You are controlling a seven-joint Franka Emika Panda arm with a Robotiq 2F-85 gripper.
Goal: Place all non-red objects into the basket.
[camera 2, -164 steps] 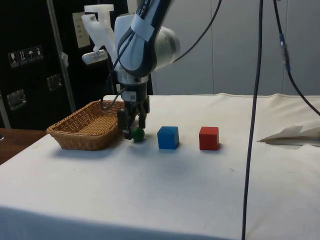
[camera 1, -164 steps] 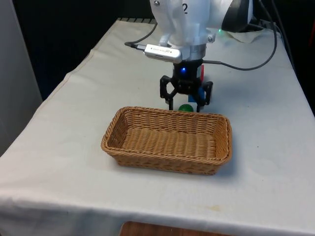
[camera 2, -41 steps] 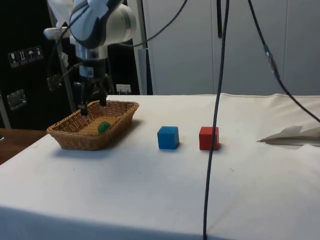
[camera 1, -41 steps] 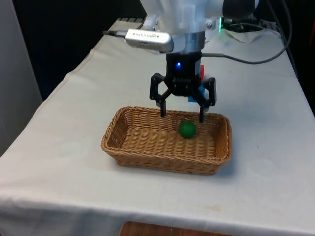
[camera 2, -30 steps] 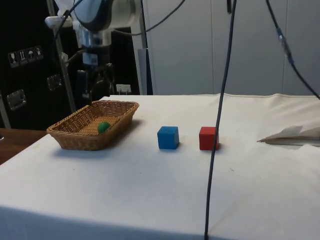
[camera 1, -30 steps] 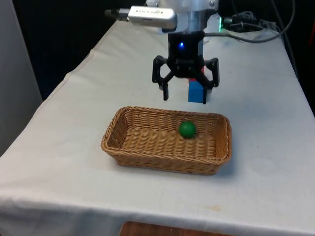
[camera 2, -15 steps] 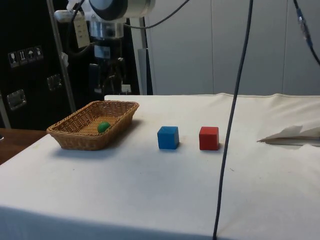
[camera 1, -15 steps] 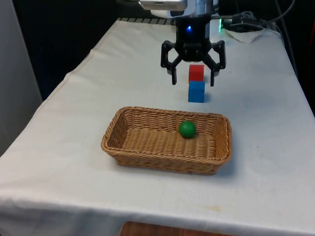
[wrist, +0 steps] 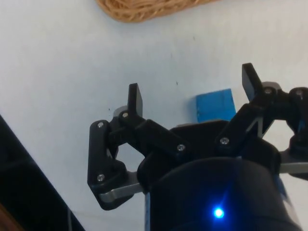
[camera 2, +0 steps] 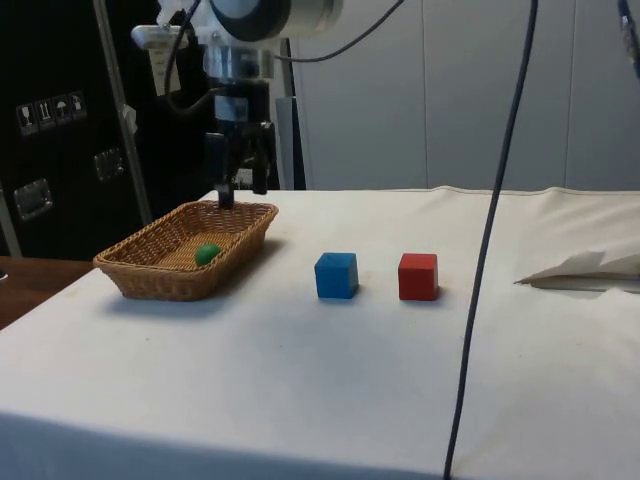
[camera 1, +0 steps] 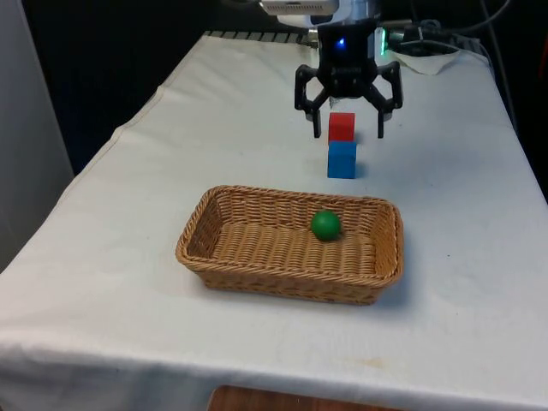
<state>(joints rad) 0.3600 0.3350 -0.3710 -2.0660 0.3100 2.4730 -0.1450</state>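
On the front view's left there is a dark gap beside the table, and black curtains hang behind it. The table is covered by a white cloth (camera 1: 128, 257) that is a little wrinkled and hangs over the edges.

A brown woven wicker basket (camera 1: 214, 257) sits on the cloth near the front. It is long and shallow. A small green ball (camera 1: 325, 225) lies inside it, toward the front view's right end, on the basket floor.

Farther back, a little to the right of the basket's middle, a blue cube (camera 1: 342, 160) stands on the cloth, well apart from the basket. A red cube (camera 1: 342, 127) stands just behind it, near it in a line. In the side view the blue cube (camera 2: 336, 275) and the red cube (camera 2: 417, 276) stand side by side with a gap between them, and the basket (camera 2: 150, 280) is off to the side with the green ball (camera 2: 207, 254) in it.

The black two-finger gripper (camera 1: 348, 124) hangs in the air above the basket's back edge, not touching anything. Its fingers are spread wide apart and hold nothing. In the wrist view the blue cube (wrist: 214, 105) lies on the cloth between the fingers (wrist: 135, 99), far below them.

In the side view there are dark cabinets (camera 2: 60, 120) behind the basket and pale wall panels (camera 2: 400, 90) behind the rest of the table. A black cable (camera 2: 490, 250) hangs down in front.
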